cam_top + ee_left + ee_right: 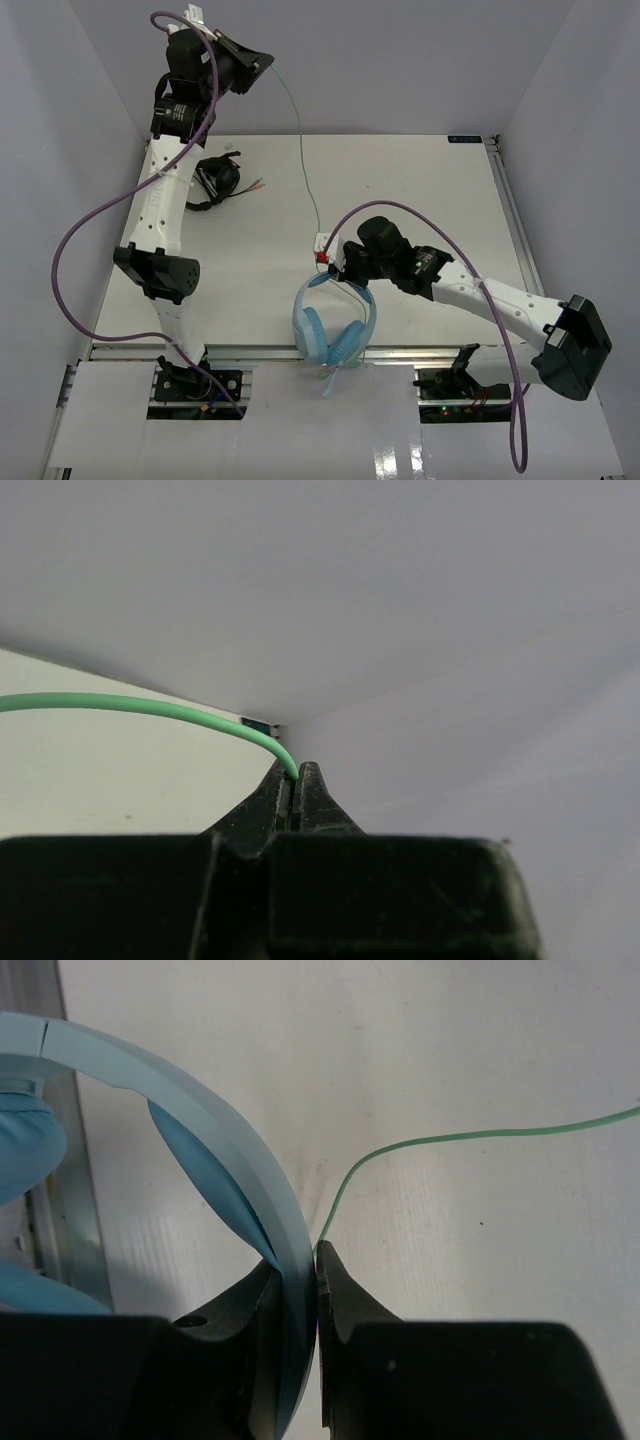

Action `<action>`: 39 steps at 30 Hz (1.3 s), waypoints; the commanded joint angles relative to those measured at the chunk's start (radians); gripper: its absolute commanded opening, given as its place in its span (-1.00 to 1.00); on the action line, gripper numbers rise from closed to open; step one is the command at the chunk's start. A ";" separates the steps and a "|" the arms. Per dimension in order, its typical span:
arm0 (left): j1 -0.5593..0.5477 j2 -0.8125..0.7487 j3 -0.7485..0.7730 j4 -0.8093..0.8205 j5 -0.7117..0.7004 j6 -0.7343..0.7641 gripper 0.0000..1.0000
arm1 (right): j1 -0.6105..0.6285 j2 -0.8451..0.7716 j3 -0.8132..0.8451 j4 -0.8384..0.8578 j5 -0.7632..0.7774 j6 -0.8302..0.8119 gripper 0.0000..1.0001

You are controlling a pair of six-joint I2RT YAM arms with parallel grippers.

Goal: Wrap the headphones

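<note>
Headphones (345,345) clamped in right hand (317,1263), cable (300,130) pinched in left hand (296,777)

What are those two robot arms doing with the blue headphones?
The right tool is clamped on the headband of the light blue headphones near the front edge of the table. The left tool, up high at the back, pinches the thin green cable, which stretches in a long line between them. No loops around the headphones show yet.
</note>
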 commanded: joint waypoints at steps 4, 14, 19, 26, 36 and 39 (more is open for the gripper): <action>-0.003 -0.124 0.032 0.261 0.119 -0.282 -1.00 | 0.013 0.072 0.151 0.031 0.293 -0.004 -0.85; 0.003 -0.270 -0.034 0.358 0.012 -0.356 -1.00 | -0.152 0.089 0.166 0.094 0.421 0.120 -0.85; 0.003 -0.258 0.019 0.365 0.046 -0.444 -1.00 | -0.240 0.158 0.193 0.127 0.447 0.217 -0.85; 0.002 -0.275 0.000 0.364 0.070 -0.488 -1.00 | -0.302 0.244 0.250 0.156 0.566 0.358 -0.85; 0.012 -0.319 -0.037 0.286 -0.044 -0.373 -1.00 | -0.388 0.145 0.172 0.177 0.244 0.324 -0.85; 0.012 -0.332 -0.079 0.298 -0.054 -0.367 -1.00 | -0.401 0.108 0.138 0.190 0.190 0.292 -0.85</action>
